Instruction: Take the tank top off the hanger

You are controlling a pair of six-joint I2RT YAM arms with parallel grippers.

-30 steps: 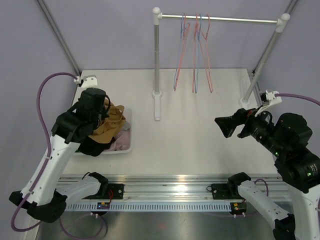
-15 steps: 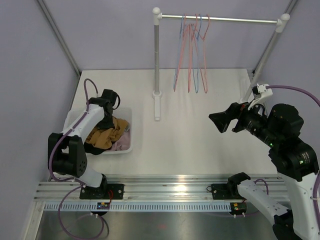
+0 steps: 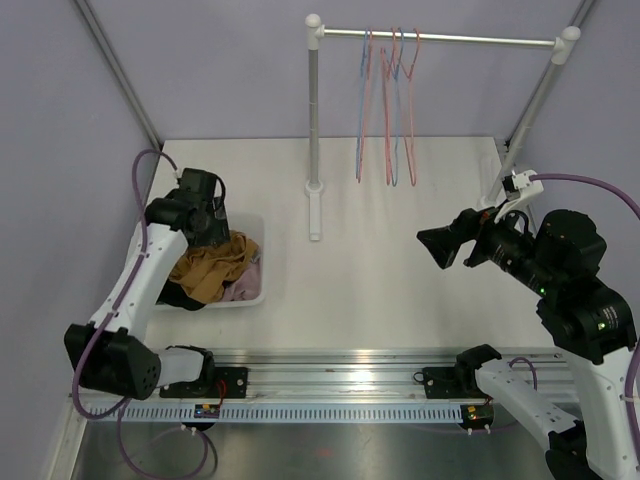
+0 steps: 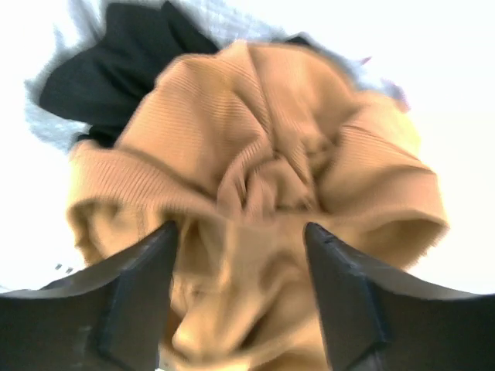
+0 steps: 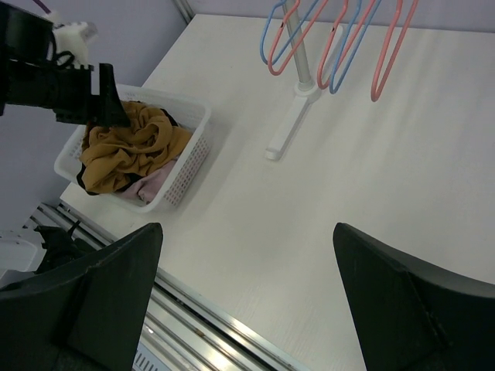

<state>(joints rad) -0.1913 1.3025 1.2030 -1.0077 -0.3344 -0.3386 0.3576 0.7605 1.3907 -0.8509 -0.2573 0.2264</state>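
Note:
A mustard-brown tank top (image 3: 210, 268) lies crumpled in a white basket (image 3: 262, 262) at the table's left, on top of pink and dark cloth. My left gripper (image 3: 215, 225) hovers just over it. In the left wrist view its fingers stand apart with the ribbed tank top (image 4: 263, 154) below them and nothing pinched in the left gripper (image 4: 240, 226). Several bare pink and blue hangers (image 3: 388, 110) hang on the rail (image 3: 440, 38) at the back. My right gripper (image 3: 440, 250) is open in the air over the right of the table, far from both.
The rack's left post stands on a foot (image 3: 315, 205) mid-table, its right post (image 3: 530, 120) at the far right. The right wrist view shows the basket (image 5: 189, 151), the tank top (image 5: 128, 147) and the hangers (image 5: 340, 39). A metal rail (image 3: 340, 375) runs along the near edge.
The left gripper has gone from shut to open and shifted over the basket; the tank top now rests loose in it. The hangers swayed a little. The right arm barely moved.

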